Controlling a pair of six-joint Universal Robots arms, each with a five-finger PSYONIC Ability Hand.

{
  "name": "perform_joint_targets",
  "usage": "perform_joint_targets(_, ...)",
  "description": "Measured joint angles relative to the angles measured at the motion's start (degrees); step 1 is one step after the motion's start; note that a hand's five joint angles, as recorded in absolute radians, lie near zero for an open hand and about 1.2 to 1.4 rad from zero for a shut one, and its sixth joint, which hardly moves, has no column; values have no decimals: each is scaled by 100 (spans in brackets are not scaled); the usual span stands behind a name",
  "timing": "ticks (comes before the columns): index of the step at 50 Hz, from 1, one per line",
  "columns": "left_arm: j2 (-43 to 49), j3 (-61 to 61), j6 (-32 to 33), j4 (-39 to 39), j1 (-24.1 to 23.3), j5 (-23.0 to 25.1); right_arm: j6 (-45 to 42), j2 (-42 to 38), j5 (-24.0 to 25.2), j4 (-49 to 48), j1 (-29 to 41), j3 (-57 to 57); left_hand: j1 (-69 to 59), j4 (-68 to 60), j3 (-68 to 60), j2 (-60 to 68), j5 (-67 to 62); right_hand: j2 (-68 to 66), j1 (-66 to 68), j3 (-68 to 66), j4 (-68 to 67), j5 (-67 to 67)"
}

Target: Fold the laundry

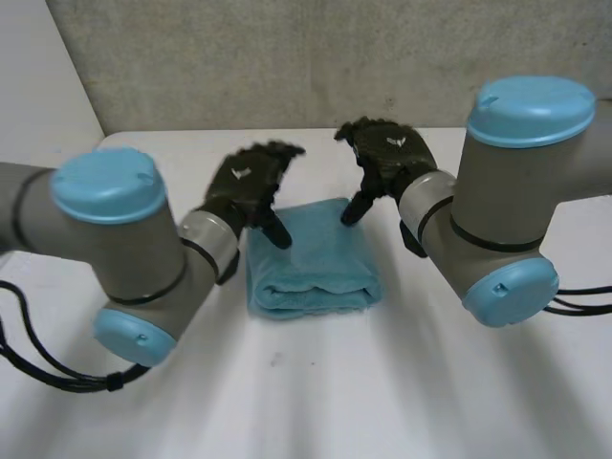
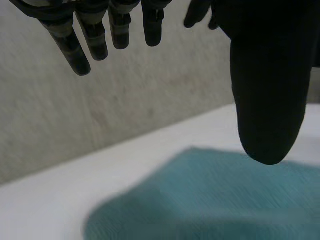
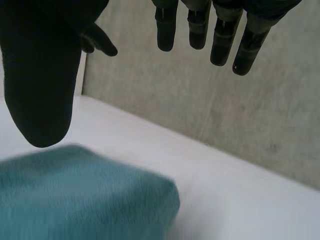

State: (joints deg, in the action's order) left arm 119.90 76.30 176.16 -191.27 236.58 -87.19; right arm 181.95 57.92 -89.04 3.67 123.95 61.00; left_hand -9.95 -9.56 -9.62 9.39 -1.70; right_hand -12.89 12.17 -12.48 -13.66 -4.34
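Head view, folded towel on table, left hand over its far left corner, right hand over far right, left wrist view, fingers straight, empty, right wrist view, fingers straight, empty, towel below

White counter seen spread across near field, surface plain and matte. Far edge met by grey mottled wall, faint stains noted on it. Paler white panel set beside wall, above counter's far left corner
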Motion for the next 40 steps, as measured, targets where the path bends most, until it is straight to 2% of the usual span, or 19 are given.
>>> perform_joint_targets(12,932,-48,58,530,6,-371,-91,-1495,106,606,-107,-486,0,0,0,0,27,0,0,0,0,0)
perform_joint_targets(20,816,105,84,858,173,-474,-178,-1607,145,877,-202,-783,0,0,0,0,29,0,-1,0,0,21)
perform_joint_targets(22,625,114,77,948,188,-465,-187,-1456,165,897,-226,-833,0,0,0,0,29,0,-1,0,0,22)
perform_joint_targets(30,-786,-53,72,1180,225,-423,-151,215,109,800,-568,-689,0,0,0,0,30,0,-1,0,0,22)
perform_joint_targets(34,-1507,-179,81,1292,464,-418,-177,1085,-65,654,-852,-381,0,0,0,-1,30,0,-1,0,0,22)
perform_joint_targets(40,-2345,-315,95,1776,1169,-354,-402,2104,-384,482,-1397,263,0,0,0,-1,30,0,-1,0,0,22)
